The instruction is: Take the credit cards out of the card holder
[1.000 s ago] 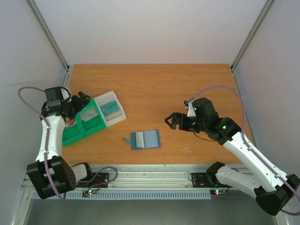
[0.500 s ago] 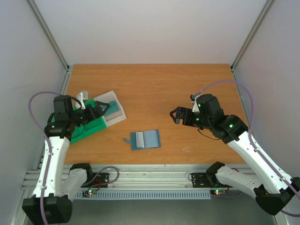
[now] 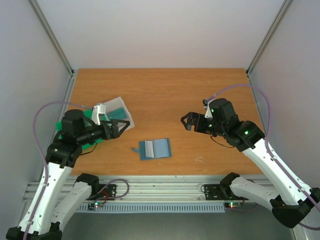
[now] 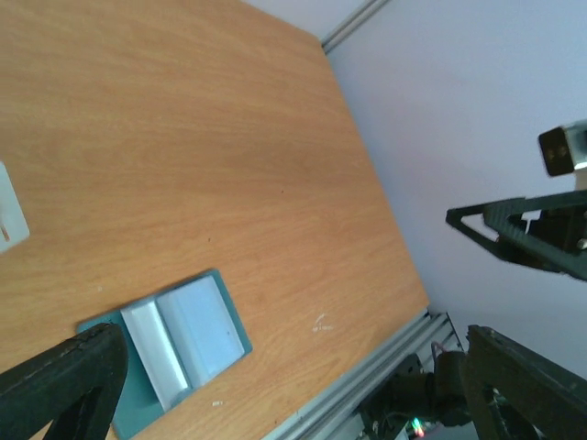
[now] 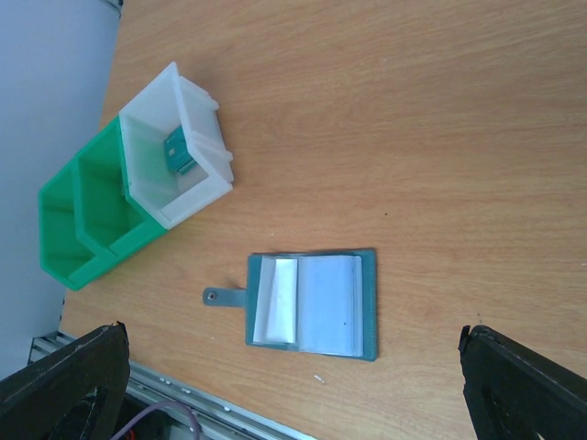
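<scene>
The card holder [image 3: 154, 148] lies open and flat on the table near the front edge, slate-blue with pale inner pockets [image 5: 312, 302], its snap tab pointing left. It also shows in the left wrist view [image 4: 174, 344]. One teal credit card [image 5: 179, 151] stands in the whitish tray [image 3: 120, 106]. A pale one lies in the green tray. My left gripper [image 3: 120, 127] hangs open to the left of the holder, over the tray's near corner. Right of the holder and a little behind it, my right gripper [image 3: 187, 122] is open too, nothing between its fingers [image 5: 527, 385].
A green tray [image 5: 83, 229] adjoins the whitish tray on its left; the left arm covers most of it from above. A metal rail [image 3: 160, 187] runs along the near edge. White walls close in the table's left, back and right sides.
The left arm has swung forward and right towards the card holder. The right gripper has drifted slightly right. Both stayed open; the holder has not moved.
</scene>
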